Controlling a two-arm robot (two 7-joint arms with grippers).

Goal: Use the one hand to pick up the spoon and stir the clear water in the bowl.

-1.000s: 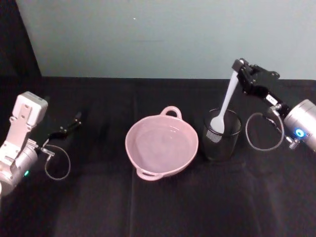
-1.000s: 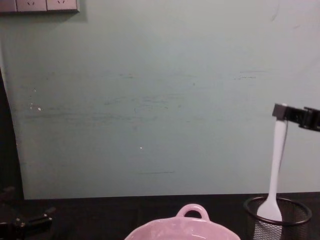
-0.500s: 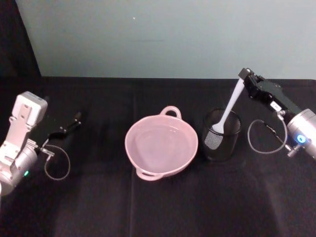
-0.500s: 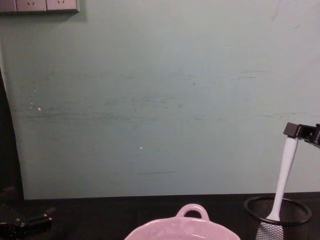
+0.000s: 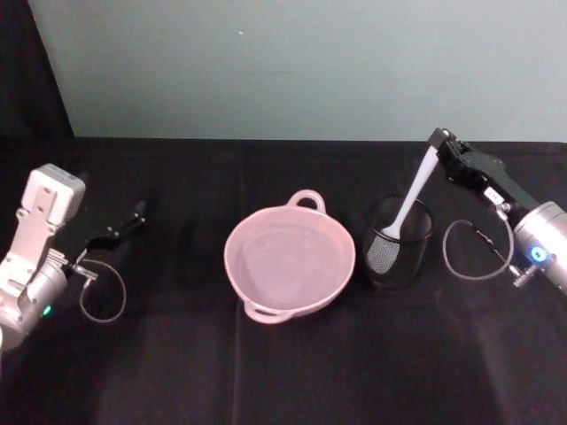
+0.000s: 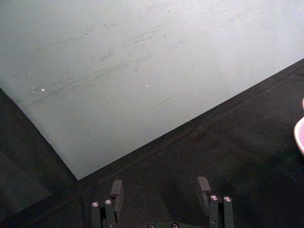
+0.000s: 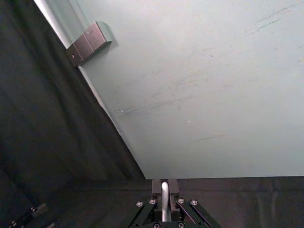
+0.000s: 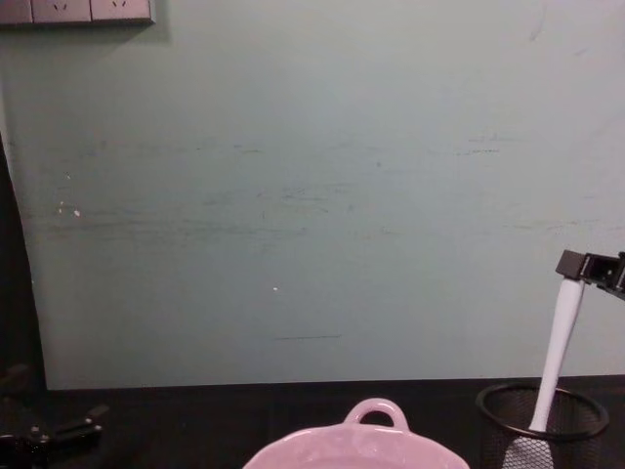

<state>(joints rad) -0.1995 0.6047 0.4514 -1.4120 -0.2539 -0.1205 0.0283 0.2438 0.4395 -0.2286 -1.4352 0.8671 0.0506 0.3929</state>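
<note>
Spoon (image 5: 412,197): a long, slim white plastic utensil, smooth and slightly tapered, standing tilted with its paddle head down inside the black wire-mesh cup (image 5: 396,244) and its handle end pinched between the fingers of the right hand (image 5: 436,139), which is closed on it. In the right wrist view the handle (image 7: 164,202) sits centred between the two closed black fingers. The cup stands just beside the bowl (image 5: 291,258), on the robot's right.

Risks, as judged from this pose. The grip is at the very tip of a smooth handle, so the spoon may pivot or slip when swung sideways. The head is low in the cup; a sideways move before a clean lift could catch the mesh rim and tip the light, open-weave cup. The bowl is wide, shallow, glossy pale pink ceramic with loop handles, holding clear water; a fast entry could splash onto the black cloth of the desk (image 5: 266,372).

Left hand (image 5: 133,215): parked on the desk at far left, fingers apart.
</note>
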